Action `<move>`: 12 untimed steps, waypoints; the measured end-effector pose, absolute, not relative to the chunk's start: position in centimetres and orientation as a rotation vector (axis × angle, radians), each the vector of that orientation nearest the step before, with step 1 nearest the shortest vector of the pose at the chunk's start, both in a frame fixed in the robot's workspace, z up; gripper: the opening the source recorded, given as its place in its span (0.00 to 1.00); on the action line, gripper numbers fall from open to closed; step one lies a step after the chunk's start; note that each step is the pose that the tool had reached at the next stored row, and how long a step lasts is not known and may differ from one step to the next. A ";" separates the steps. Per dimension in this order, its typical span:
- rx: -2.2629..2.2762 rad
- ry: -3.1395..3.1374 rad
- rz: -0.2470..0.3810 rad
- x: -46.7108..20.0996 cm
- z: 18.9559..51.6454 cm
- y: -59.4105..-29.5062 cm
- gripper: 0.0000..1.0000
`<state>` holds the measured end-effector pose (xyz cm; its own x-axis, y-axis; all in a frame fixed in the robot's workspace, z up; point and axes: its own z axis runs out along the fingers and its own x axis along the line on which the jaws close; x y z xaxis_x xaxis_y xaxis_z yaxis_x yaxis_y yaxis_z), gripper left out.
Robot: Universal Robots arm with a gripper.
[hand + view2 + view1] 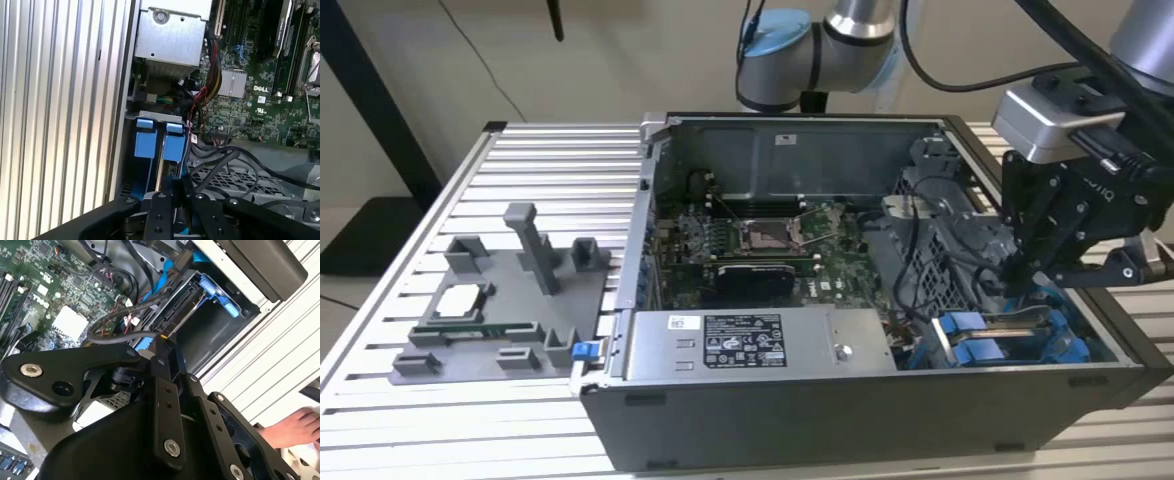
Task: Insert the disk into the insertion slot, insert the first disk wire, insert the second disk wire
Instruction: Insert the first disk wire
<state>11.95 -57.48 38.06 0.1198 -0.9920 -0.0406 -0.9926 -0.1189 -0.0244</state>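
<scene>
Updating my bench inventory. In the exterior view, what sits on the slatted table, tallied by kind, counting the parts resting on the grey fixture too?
Open computer case: 1
Grey fixture: 1
Processor chip on the fixture: 1
Memory stick on the fixture: 1
Total: 4

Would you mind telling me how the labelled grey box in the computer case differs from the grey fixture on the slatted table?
The labelled box sits inside the computer case; the fixture lies outside it on the slatted table, at the exterior view's left. The box is a closed block with a white label; the fixture is open, with upright posts. Both are grey.
</scene>
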 end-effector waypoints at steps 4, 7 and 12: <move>-2.324 2.062 0.054 12.5 38.0 -57.8 0.00; -2.328 2.067 0.080 12.9 37.9 -58.1 0.00; -2.331 2.070 0.122 13.5 37.8 -58.4 0.00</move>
